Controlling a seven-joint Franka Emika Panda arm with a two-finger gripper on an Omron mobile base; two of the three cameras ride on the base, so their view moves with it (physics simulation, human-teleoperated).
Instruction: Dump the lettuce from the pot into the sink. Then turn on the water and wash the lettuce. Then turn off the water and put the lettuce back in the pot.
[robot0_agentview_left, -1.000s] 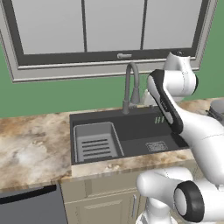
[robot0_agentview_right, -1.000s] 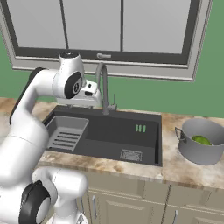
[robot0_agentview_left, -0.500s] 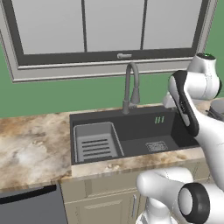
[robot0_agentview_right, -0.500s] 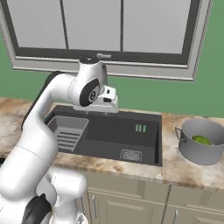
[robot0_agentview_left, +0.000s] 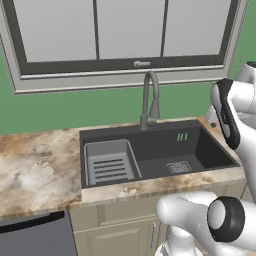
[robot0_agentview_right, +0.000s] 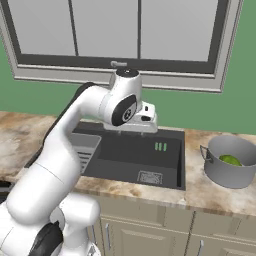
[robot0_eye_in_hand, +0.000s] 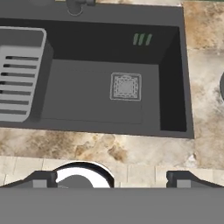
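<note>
Your white arm rose from the base, bent at the elbow and reached forward, wrist turned downward. Your gripper (robot0_eye_in_hand: 112, 177) hung with its two dark fingertips (robot0_eye_in_hand: 43, 178) spread wide, holding nothing.

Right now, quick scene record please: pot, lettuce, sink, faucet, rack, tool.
pot: upright on the counter, to the right of the sink
lettuce: inside the pot, not yet dumped
sink: dark basin, drain grate bare, no lettuce in it
faucet: at the back edge of the sink, no water seen running
rack: grey slotted, in the left part of the sink
tool: open, holding nothing, above the sink's front edge
</note>
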